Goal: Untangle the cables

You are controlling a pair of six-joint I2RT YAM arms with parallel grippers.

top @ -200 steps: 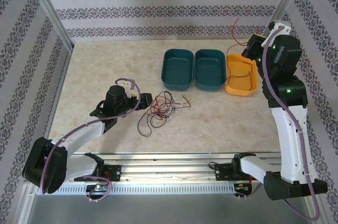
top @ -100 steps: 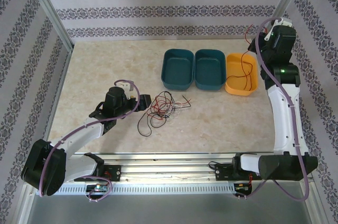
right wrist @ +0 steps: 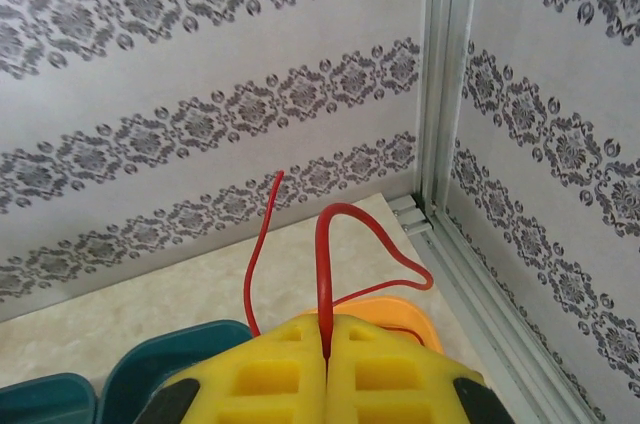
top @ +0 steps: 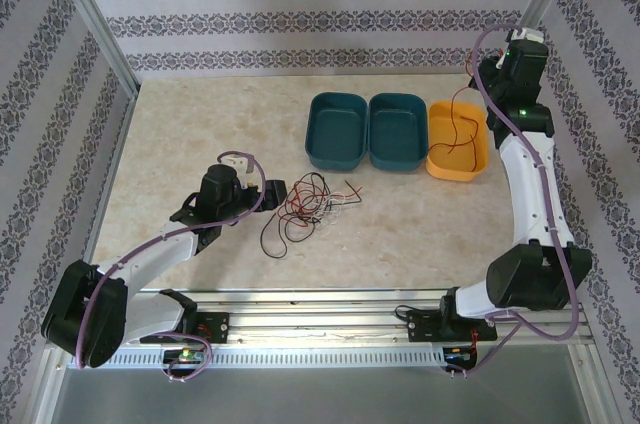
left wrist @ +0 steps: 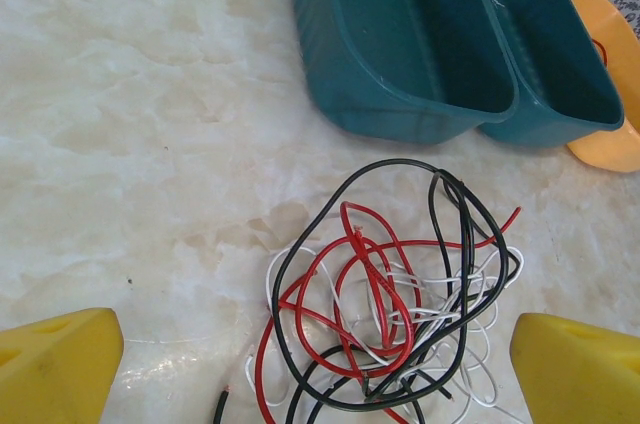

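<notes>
A: Overhead?
B: The cables [top: 305,206] are lying mid-desk [top: 200,124]; the left gripper [top: 278,190] is sitting at their nine o'clock.
A: Left wrist?
B: Its jaws are standing wide apart.
A: Right wrist?
B: The right gripper [right wrist: 327,359] is clamping one red cable [right wrist: 322,264] tight.

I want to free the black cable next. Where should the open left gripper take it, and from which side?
Probably the arch of the black cable facing the teal bin: there it lies alone on the table, clear of the red strands and white strands. Come straight down, jaws across the wire.
</notes>
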